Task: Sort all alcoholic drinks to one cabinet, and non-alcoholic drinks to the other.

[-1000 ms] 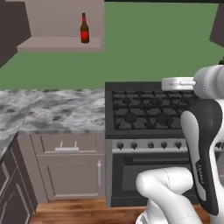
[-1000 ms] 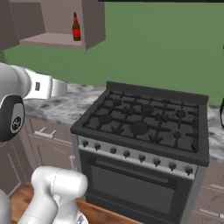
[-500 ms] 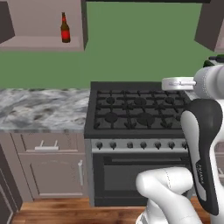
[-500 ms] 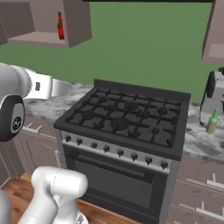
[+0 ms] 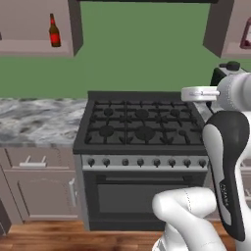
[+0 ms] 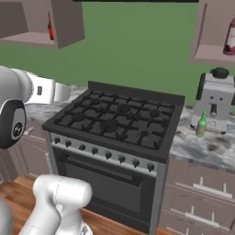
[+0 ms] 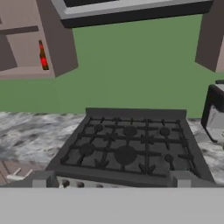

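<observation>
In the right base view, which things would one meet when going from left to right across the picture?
Amber-brown bottle in the left cabinet → stove → green bottle on the counter → coffee machine → pink bottle in the right cabinet.

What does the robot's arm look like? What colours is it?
The arm is chunky and rounded, with glossy white shells and dark, nearly black parts at the joints. One dark upright section carries small pale lettering. In the right base view a white arm piece has a small dark mark on it.
</observation>
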